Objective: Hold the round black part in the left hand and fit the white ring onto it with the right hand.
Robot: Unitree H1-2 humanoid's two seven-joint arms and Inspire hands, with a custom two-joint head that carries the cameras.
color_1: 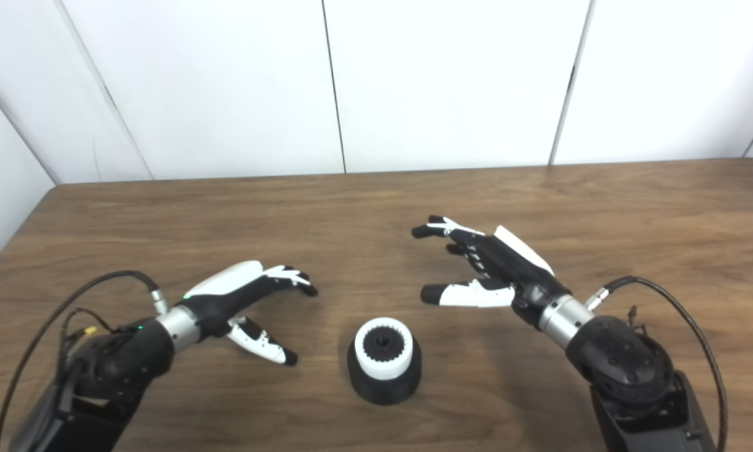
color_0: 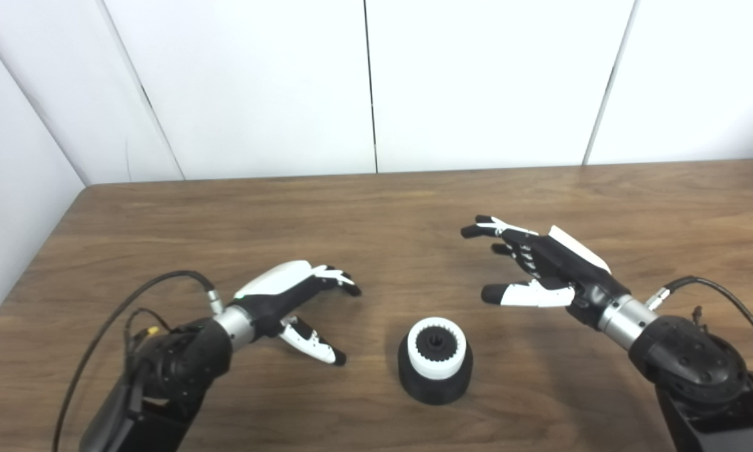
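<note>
Spanning both views, the wooden counter (color_0: 376, 207) meets white wall panels (color_0: 238, 81) along its far edge. Right hand (color_0: 543, 267) hovers right of centre, fingers spread wide, holding nothing. Left hand (color_0: 288, 301) hovers left of centre, fingers and thumb apart, likewise empty. Between them, close to the near edge, the round black part (color_0: 435, 380) stands upright on the counter, untouched by either hand. White ring (color_0: 416, 351) sits seated around its toothed top.
</note>
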